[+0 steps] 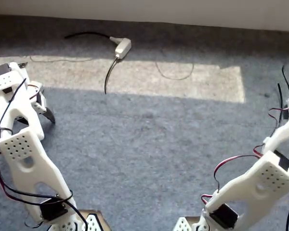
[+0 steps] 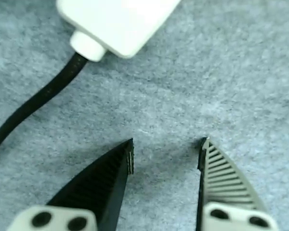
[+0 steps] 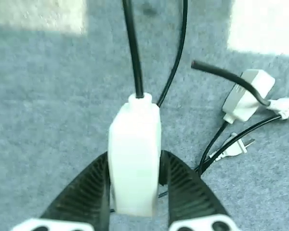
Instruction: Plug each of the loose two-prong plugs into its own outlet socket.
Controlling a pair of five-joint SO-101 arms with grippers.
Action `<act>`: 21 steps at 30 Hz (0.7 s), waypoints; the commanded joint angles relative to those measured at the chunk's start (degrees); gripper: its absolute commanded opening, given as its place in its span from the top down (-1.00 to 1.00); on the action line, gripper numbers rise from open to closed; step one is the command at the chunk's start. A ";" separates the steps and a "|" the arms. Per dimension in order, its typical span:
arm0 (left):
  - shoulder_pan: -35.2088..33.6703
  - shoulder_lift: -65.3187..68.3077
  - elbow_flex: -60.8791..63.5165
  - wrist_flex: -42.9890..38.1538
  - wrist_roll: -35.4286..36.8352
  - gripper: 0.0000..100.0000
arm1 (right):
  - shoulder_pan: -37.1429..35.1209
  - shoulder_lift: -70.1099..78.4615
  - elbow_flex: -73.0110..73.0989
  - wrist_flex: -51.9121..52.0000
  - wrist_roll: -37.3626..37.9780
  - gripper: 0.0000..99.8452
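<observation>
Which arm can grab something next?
Left: the left gripper is open and empty, with a white block just ahead on the carpet. The right gripper is shut on the other white block.

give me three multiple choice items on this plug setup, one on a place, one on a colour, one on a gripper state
1. Where is the loose white block relative to the left gripper?
A) between its fingers
B) on the carpet, beyond its fingertips and apart from them
C) lying on top of the gripper

2. What colour is the cord that leaves the held block in the right gripper?
A) black
B) red
C) yellow

3. What state is the right gripper in?
A) open and empty
B) shut on the held block
C) shut on a bare cord

Answers:
1 B: the left wrist view shows bare carpet between the open fingertips and the block.
2 A: the cord runs black from the block's end.
3 B: both fingers press the block's sides.
</observation>
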 commanded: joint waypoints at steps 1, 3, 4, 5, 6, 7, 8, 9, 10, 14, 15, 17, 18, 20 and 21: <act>0.40 -0.92 -0.40 0.09 0.35 0.54 | -8.22 -9.63 -2.42 2.51 -12.04 0.98; 0.40 -0.92 -0.40 0.09 0.18 0.54 | -13.41 -13.23 0.04 2.51 -18.46 0.98; 0.40 -1.01 -0.40 0.09 0.09 0.54 | -16.57 -15.34 1.98 2.51 -21.27 0.98; 0.40 -1.01 -0.40 0.09 0.09 0.54 | -19.91 -17.45 4.35 2.51 -24.18 0.97; 0.31 -0.92 -0.40 0.09 0.09 0.54 | -23.08 -19.65 7.16 2.51 -27.25 0.97; 0.31 -0.75 -0.40 0.09 0.09 0.54 | -26.86 -21.85 9.89 2.51 -30.51 0.97; 0.22 -0.75 -0.40 0.09 0.09 0.54 | -30.37 -23.96 12.53 2.42 -33.85 0.97; 0.13 -0.75 -0.40 0.09 0.09 0.54 | -34.07 -25.89 14.90 2.24 -37.19 0.97; 0.04 -0.75 -0.40 0.18 0.09 0.54 | -37.76 -27.74 16.92 2.15 -40.79 0.97; -0.04 -0.75 -0.31 0.26 0.00 0.54 | -52.53 -32.92 23.25 -0.40 -54.95 0.97; -0.13 -0.75 -0.22 0.35 0.00 0.54 | -55.87 -33.71 24.84 -1.80 -57.93 0.97; -1.27 -1.01 -0.13 0.35 0.00 0.54 | -61.76 -34.77 28.53 -5.58 -62.42 0.97; -2.15 -1.01 -0.40 0.35 0.00 0.54 | -64.40 -35.03 30.90 -7.96 -63.91 0.97; -4.53 -1.10 -0.48 0.09 -1.14 0.54 | -68.88 -35.03 36.44 -12.97 -65.49 0.98; -5.76 -1.19 -0.66 -0.09 -2.99 0.54 | -70.90 -35.03 39.87 -15.87 -65.76 0.98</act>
